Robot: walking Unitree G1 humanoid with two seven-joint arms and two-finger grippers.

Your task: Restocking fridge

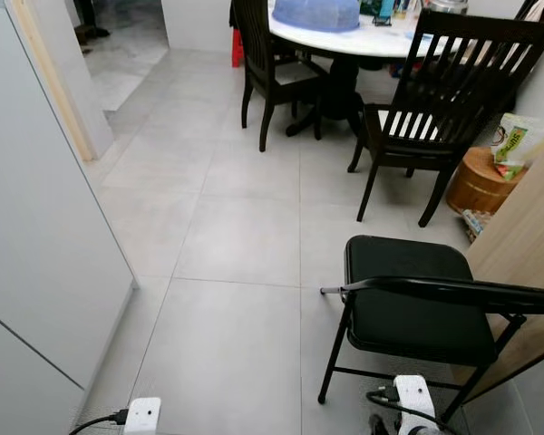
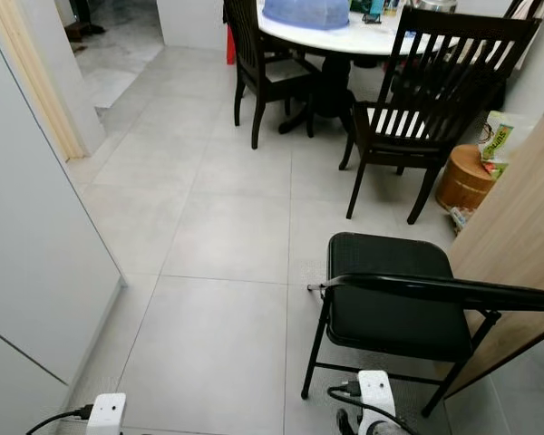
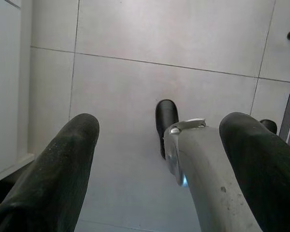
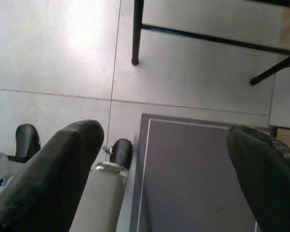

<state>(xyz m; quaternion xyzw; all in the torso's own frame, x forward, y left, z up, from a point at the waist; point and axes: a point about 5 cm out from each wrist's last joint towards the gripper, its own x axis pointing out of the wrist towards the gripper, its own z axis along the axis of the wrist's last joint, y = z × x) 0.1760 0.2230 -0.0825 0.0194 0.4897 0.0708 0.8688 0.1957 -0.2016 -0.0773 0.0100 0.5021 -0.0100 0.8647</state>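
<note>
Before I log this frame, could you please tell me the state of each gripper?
Left gripper: open, holding nothing, hanging over the grey tiled floor.
Right gripper: open, holding nothing, above a dark grey mat.

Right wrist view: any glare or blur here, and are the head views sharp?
Right wrist view: bright glare washes out the floor tiles, and the open right gripper looks soft up close. Left and right eye views: evenly lit and sharp, the folding chair crisp.
</note>
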